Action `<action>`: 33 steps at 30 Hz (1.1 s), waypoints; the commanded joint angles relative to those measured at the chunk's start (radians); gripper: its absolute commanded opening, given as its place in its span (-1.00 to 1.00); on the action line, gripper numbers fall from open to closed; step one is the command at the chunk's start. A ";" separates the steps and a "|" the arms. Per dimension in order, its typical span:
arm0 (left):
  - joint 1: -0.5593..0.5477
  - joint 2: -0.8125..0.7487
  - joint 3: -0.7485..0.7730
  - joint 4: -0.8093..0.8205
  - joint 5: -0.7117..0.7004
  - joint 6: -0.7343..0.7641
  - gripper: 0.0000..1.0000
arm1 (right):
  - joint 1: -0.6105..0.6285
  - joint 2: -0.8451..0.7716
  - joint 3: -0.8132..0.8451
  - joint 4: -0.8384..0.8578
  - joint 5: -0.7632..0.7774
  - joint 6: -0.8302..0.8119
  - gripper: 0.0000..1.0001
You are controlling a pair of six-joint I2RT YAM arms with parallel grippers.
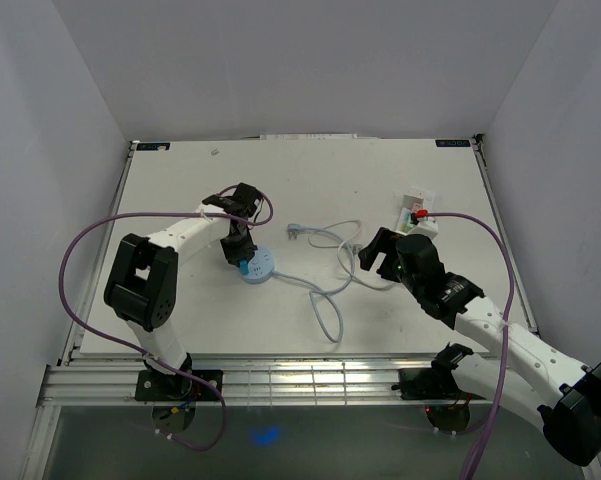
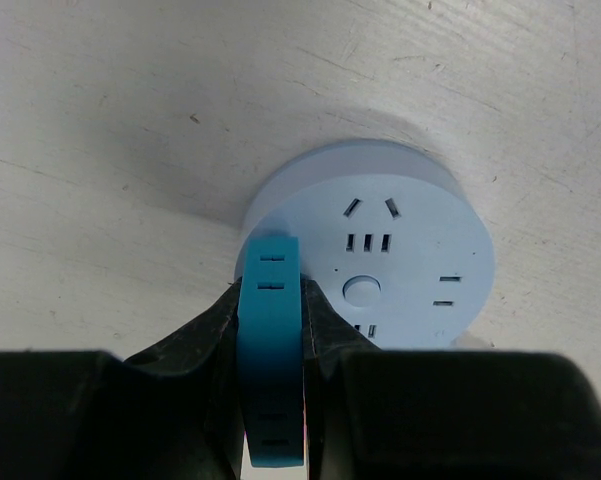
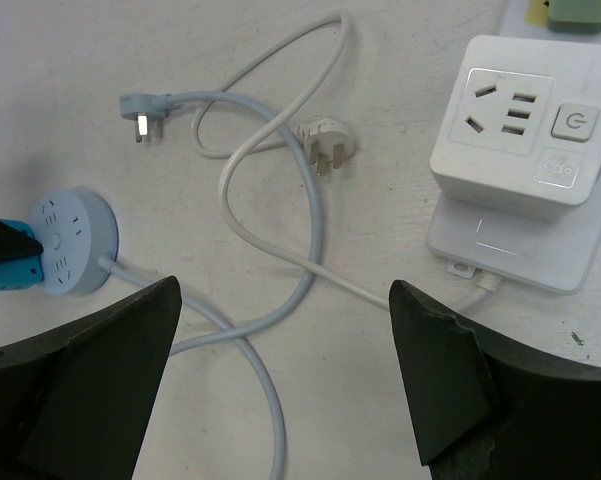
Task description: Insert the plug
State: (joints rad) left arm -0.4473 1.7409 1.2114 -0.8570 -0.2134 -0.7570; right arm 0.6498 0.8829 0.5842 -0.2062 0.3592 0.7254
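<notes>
A round pale-blue socket hub lies left of centre; it also shows in the left wrist view and the right wrist view. Its blue-grey cable ends in a blue-grey plug lying loose on the table. A white plug lies beside it, wired to a white square socket block. My left gripper is shut, with a teal plug between its black fingers, at the hub's left rim. My right gripper is open and empty above the crossed cables.
The blue-grey and white cables loop and cross in the middle of the table. A green item sits at the socket block. Grey walls enclose the table on three sides.
</notes>
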 commanded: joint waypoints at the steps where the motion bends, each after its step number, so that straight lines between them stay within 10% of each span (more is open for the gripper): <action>1: -0.007 -0.018 0.019 -0.024 0.040 0.016 -0.52 | -0.004 -0.022 -0.004 0.033 0.001 -0.001 0.79; 4: -0.005 -0.037 0.033 -0.030 0.054 0.028 -0.49 | -0.004 -0.025 -0.004 0.033 0.000 -0.001 0.79; 8: -0.005 -0.086 0.034 -0.036 0.040 0.024 0.29 | -0.004 -0.022 -0.004 0.033 0.000 0.000 0.79; 25: -0.005 -0.234 0.154 -0.134 0.049 0.088 0.43 | -0.004 -0.018 0.005 0.033 -0.002 -0.030 0.79; 33: -0.005 -0.423 0.076 -0.061 0.042 0.111 0.90 | -0.006 -0.059 0.074 0.042 -0.026 -0.240 0.79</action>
State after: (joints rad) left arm -0.4480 1.4166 1.3186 -0.9607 -0.1646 -0.6636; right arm 0.6483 0.8680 0.5926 -0.2077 0.3439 0.6037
